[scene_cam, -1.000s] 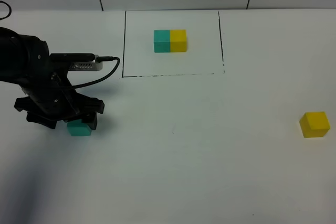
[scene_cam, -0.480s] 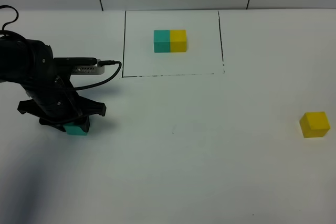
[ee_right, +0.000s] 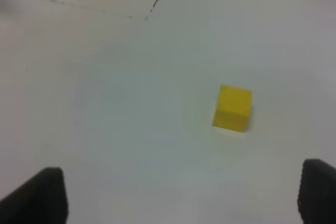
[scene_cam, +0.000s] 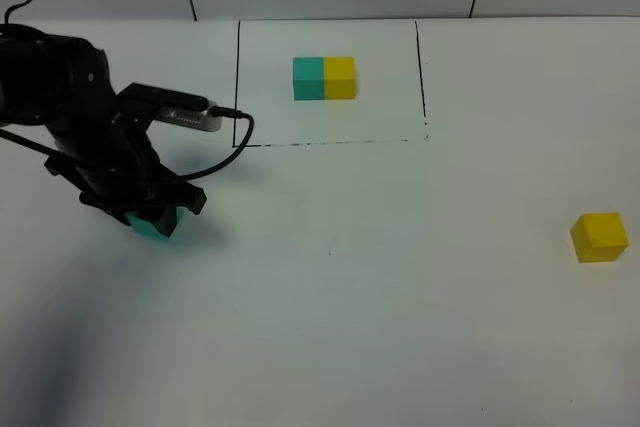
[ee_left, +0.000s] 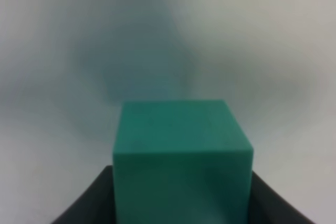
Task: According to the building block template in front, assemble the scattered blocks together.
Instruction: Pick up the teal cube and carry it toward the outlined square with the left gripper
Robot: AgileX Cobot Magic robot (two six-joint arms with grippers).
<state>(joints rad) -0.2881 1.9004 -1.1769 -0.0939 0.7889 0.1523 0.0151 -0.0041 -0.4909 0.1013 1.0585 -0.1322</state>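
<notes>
White desk [scene_cam: 400,297] viewed from above. Teal cube [scene_cam: 152,228] clamped in left gripper [scene_cam: 150,217], desk's left side. Yellow cube [scene_cam: 599,236] left far right. Right gripper [ee_right: 181,195] spread wide, empty. Template [scene_cam: 324,78] framed at back.

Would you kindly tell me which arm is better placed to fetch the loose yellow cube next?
Right. The yellow cube lies on the right side, ahead of the open right gripper; the left gripper is far off on the left, shut on the teal cube.
</notes>
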